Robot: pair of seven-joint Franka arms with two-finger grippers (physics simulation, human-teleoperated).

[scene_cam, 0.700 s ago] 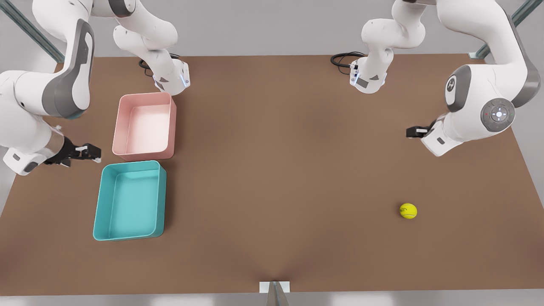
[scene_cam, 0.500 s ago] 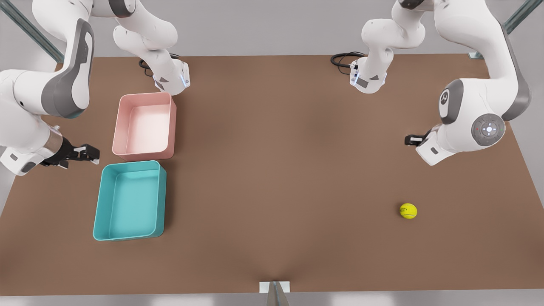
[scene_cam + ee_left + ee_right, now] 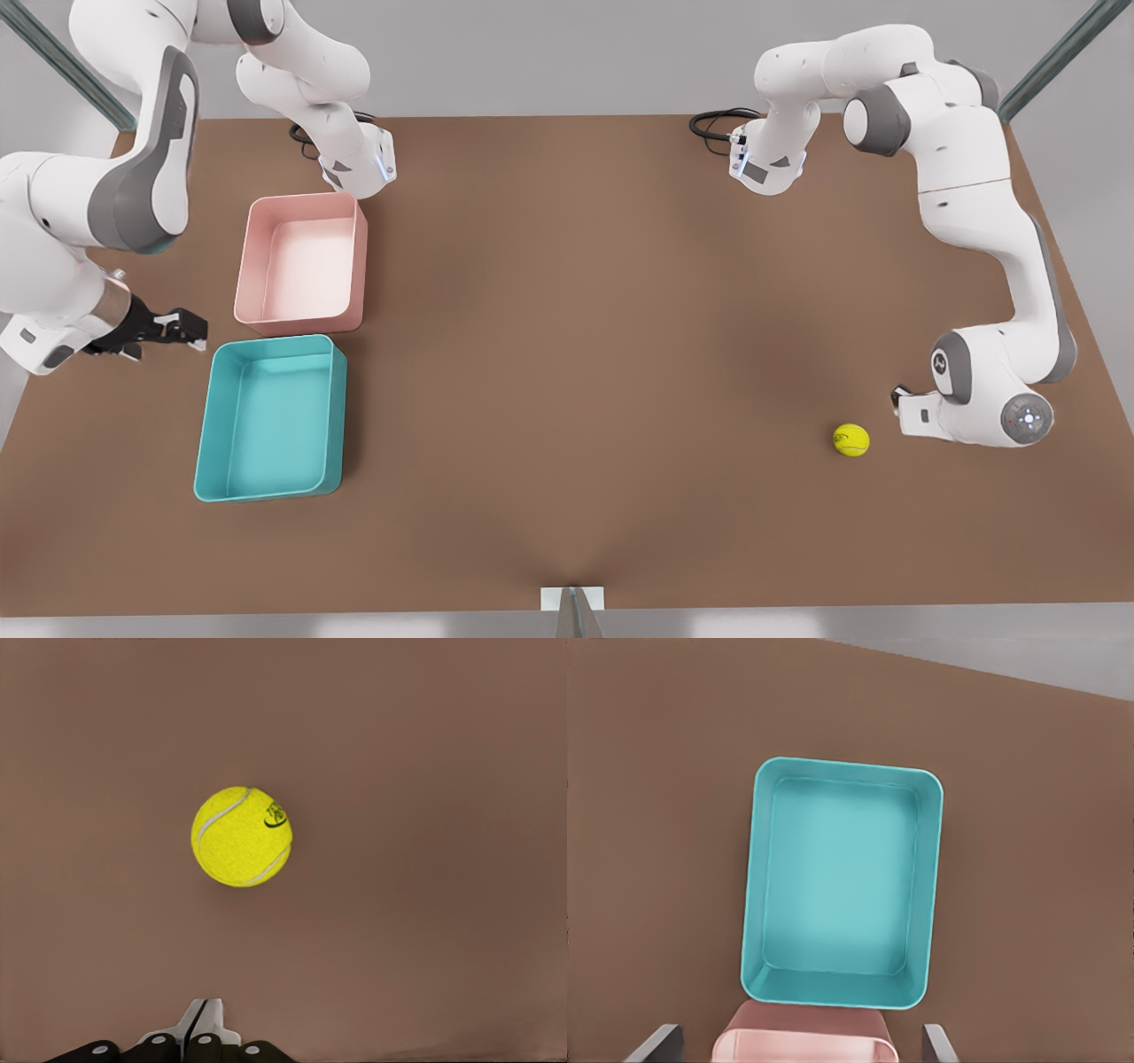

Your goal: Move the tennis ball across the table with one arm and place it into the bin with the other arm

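Yellow-green tennis ball [image 3: 850, 439] on table [image 3: 576, 354], empty teal bin [image 3: 270, 418] apart

The tennis ball [image 3: 241, 836] looks fuzzy and matt with a pale smooth seam, the table [image 3: 576, 354] is flat matt brown, and the bin [image 3: 205, 447] and pink tray [image 3: 359, 266] look like smooth, slightly glossy plastic.

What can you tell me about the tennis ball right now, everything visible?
The tennis ball is small, yellow-green and fuzzy-looking, with a pale curved seam and a dark printed logo, seen in the left wrist view. It rests on the bare brown table, toward the front view's right, far from the teal bin. Nothing touches it except the tabletop. The left arm's wrist sits close beside it, on the front view's right.
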